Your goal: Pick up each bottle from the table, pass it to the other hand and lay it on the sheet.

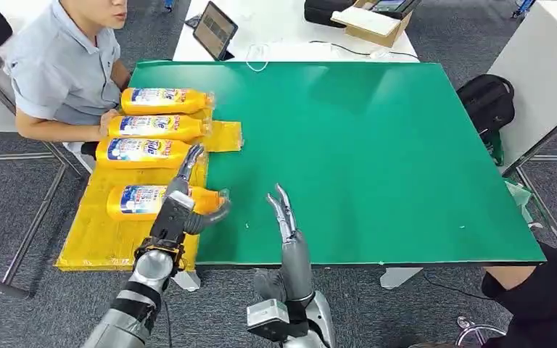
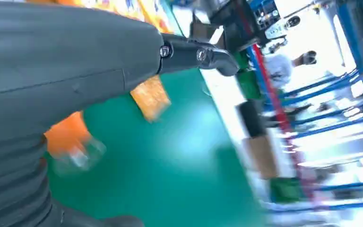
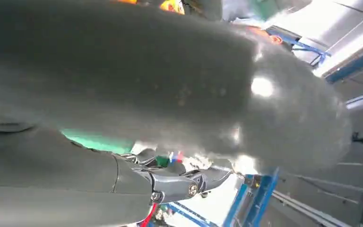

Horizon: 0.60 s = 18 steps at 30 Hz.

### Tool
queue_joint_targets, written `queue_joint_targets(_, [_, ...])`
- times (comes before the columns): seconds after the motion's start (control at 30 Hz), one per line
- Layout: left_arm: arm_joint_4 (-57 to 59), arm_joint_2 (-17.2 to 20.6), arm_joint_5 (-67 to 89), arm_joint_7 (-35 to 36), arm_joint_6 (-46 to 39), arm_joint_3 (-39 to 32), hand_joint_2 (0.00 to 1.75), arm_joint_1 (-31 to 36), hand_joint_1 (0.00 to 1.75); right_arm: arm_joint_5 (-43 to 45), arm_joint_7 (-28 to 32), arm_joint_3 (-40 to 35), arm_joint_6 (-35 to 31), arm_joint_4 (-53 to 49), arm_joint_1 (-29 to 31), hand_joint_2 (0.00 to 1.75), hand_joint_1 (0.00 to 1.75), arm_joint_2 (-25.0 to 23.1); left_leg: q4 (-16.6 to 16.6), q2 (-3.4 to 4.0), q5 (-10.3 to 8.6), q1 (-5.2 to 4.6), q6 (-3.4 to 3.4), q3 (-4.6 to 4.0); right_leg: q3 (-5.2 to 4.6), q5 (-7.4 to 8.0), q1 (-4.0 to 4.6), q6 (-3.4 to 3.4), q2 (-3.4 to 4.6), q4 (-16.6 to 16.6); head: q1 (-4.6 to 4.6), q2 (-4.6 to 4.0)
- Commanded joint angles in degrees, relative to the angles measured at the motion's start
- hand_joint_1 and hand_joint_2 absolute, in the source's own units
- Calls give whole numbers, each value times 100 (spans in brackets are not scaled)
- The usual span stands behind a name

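Left hand (image 1: 181, 206) is being held over the nearest bottle (image 1: 145, 201), fingers spread, thumb curled past the orange neck; the bottle has been let go. In the left wrist view the picture is blurred, and the orange neck with its clear cap (image 2: 73, 144) is being shown beside the hand, not pinched. Right hand (image 1: 284, 217) is being held upright over the green table (image 1: 377, 159), fingers apart, nothing in it.

The nearest bottle is lying on its side on the yellow sheet (image 1: 98, 235), neck pointing toward the table, cap end reaching just over the sheet's edge.

Judgement: the laying-down step is finished. The thumb is clear of the cap.

Count: 4 bottles are being seen, all on their sides in a column on the sheet. 0 bottles are being seen on the bare green table. 1 sheet. 1 person (image 1: 58, 65) is sitting at the far end of the sheet.
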State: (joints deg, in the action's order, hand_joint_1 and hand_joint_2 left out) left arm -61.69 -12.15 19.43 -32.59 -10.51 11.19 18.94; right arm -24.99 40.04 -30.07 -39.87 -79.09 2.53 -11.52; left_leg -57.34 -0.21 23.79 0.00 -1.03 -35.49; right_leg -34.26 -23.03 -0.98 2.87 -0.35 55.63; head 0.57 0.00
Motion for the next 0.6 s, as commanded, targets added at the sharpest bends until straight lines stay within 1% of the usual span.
queue_joint_targets(0.03, [-1881,-457,-2074,-101,-151,430,175,-1004,0,-701,-4,1538,-13,-1712,-370,175,0,-848,-20,-1,21,1,7,5,4,-22,2,-12,0,22,-2,0])
queue_joint_targets(0.07, [-1933,-466,-2169,-70,-218,450,175,-1061,0,-492,-4,1562,-13,-1615,-394,175,0,-848,-11,4,18,3,6,14,13,-17,3,-11,4,12,0,0])
queue_joint_targets(0.1, [-2020,-443,-2281,-102,-372,468,175,-1199,0,-115,-4,1507,-13,-1310,-410,175,0,-848,-3,-3,9,0,4,11,12,-11,1,-8,-4,4,0,0])
queue_joint_targets(0.17, [-2058,-322,-2748,-22,-525,521,175,-1352,0,438,-4,1715,-13,-1160,-464,175,0,-848,-1,0,17,7,6,30,32,-16,7,-13,1,-3,-4,0])
queue_joint_targets(0.23, [-2083,-211,-2765,-42,-536,611,175,-1462,0,272,-4,1865,-13,-1271,-545,175,0,-848,6,7,8,0,4,18,19,-5,0,-8,8,-6,-4,0])
queue_joint_targets(0.27, [-2104,-169,-2712,-68,-540,658,175,-1518,0,240,-4,1997,-13,-1392,-593,175,0,-848,3,10,18,3,9,32,31,-13,4,-14,11,-3,-2,0])
queue_joint_targets(0.33, [-2124,-140,-2701,-30,-520,697,175,-1630,0,152,-4,2205,-13,-1523,-676,175,0,-848,4,-5,10,-2,3,14,13,-7,0,-8,-5,-4,0,0])
queue_joint_targets(0.37, [-2124,-118,-2686,172,-492,724,175,-1714,0,113,-4,2479,-13,-1635,-744,0,0,-848,3,-9,15,1,6,22,21,-13,3,-13,-10,-3,0,0])
queue_joint_targets(0.4, [-2115,-110,-2607,204,-549,725,175,-1801,0,157,-4,2746,-13,-1689,-795,0,0,-848,4,-12,14,0,4,21,22,-13,2,-11,-11,-5,-2,0])
queue_joint_targets(0.47, [-2121,-105,-2542,164,-612,711,175,-1919,0,224,-4,2820,-13,-1658,-840,0,0,-848,8,-6,19,1,5,36,36,-16,3,-12,-5,-10,0,0])
queue_joint_targets(0.5, [-2107,-110,-2463,264,-748,677,175,-2024,0,647,-4,2843,-13,-1312,-904,0,0,-848,8,-1,16,0,3,30,29,-11,2,-9,0,-11,0,0])
queue_joint_targets(0.57, [-2107,-115,-2431,257,-833,643,175,-2082,0,664,-4,2808,-13,-1162,-870,0,0,-848,8,-2,26,5,7,49,50,-19,7,-15,0,-14,0,0])
queue_joint_targets(0.6, [-2068,-148,-2412,187,-931,608,175,-2105,0,460,-4,2735,-13,-1158,-933,0,0,-848,11,-2,29,5,8,58,59,-23,8,-17,-1,-16,0,0])
